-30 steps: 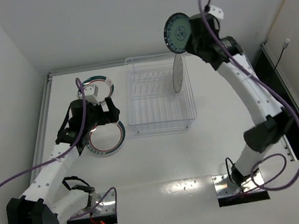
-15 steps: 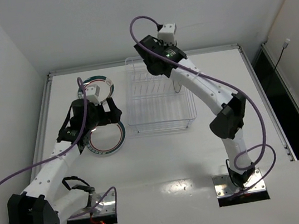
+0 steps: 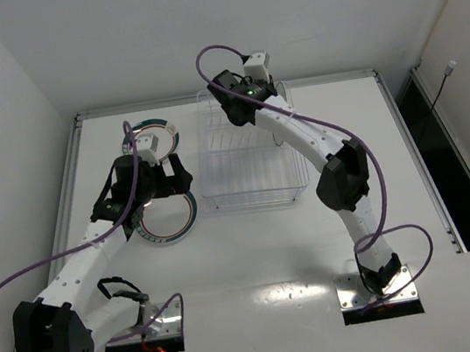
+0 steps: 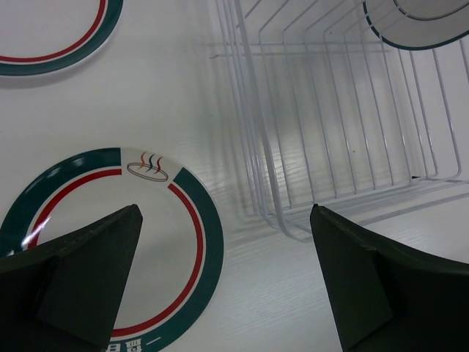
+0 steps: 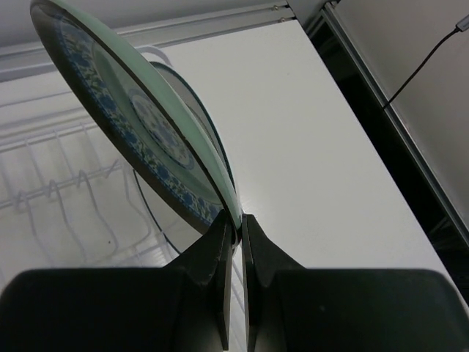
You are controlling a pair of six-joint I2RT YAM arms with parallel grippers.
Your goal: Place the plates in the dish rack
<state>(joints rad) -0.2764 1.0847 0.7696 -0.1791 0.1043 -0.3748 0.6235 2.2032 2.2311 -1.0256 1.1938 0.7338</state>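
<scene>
The right pincer (image 5: 236, 220) pinches the teal patterned plate (image 5: 139, 125) by its rim over the dish rack (image 3: 252, 173); the left pincer (image 4: 226, 214) hangs spread wide above the red-ringed plate (image 4: 165, 220).

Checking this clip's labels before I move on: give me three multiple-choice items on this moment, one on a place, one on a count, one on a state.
1. Where is the red-ringed plate beneath the left gripper?
A. on the table, left of the rack
B. inside the rack
C. held in the air

2. How many plates lie flat on the table?
A. one
B. two
C. four

3. The right gripper is:
A. open and empty
B. shut on a rack wire
C. shut on the rim of the patterned plate

Answers:
1 A: the top view shows it flat beside the rack's left side.
2 B: that plate and a second plate behind it.
3 C: the right wrist view shows the rim pinched at the gripper's tips.
</scene>
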